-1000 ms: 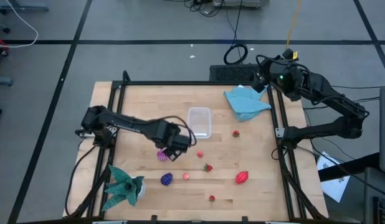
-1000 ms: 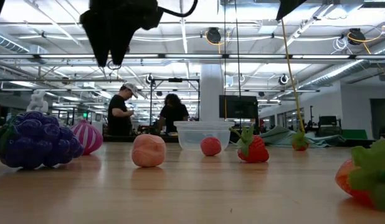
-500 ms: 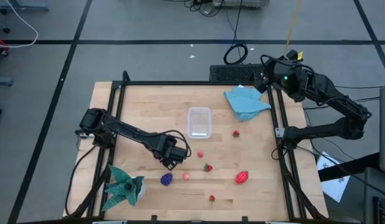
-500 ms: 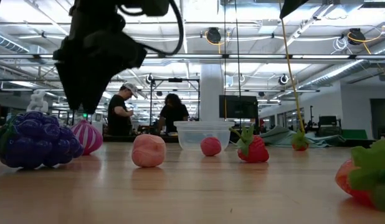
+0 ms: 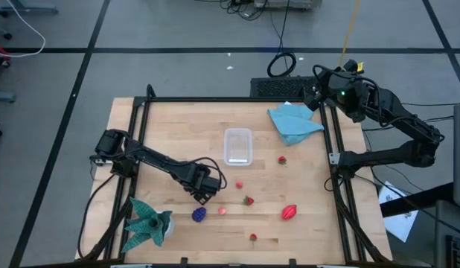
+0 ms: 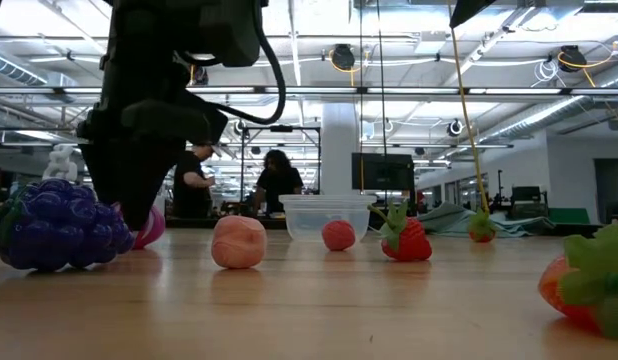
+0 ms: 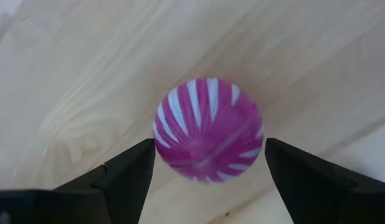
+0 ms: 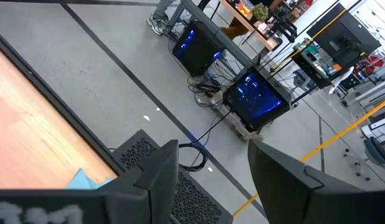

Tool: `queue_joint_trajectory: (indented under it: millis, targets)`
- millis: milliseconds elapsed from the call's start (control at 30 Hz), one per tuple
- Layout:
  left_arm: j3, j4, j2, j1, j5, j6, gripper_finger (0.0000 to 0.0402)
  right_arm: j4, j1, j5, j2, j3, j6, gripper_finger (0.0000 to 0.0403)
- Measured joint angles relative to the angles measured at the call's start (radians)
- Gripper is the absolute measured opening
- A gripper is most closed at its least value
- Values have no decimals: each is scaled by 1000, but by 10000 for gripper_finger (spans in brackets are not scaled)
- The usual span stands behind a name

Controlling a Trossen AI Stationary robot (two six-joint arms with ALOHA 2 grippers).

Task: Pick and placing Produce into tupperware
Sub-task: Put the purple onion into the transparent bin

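A pink-and-white striped toy fruit lies on the wooden table, and my left gripper is low over it from above, open, one finger at each side. In the high view the left gripper hides this fruit; in the low view the striped fruit peeks out behind the gripper. Other produce lies loose: purple grapes, a pink peach, a small red ball, strawberries, an oval red fruit. The clear tupperware stands mid-table. My right gripper waits open at the far right corner. My left gripper's open fingers stand close beside the striped fruit's two sides, coming from above and pointing down. Whether they touch it I cannot tell. The fruit rests on the table.
A light blue cloth lies at the far right, under the right arm. A teal-green leafy toy sits at the near left corner. More strawberries lie at the right and near edge. People stand in the room behind.
My left gripper has moved toward the table's near edge and come down over the striped fruit, which it now covers in the high view. The fruit has stayed where it was.
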Motion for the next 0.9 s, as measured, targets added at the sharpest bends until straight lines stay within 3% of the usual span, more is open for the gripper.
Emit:
queue_joint_trajectory:
  millis: [900]
  targets:
    - [-16, 62, 0, 32, -4, 44, 304, 0, 0, -1, 0, 0, 0, 183]
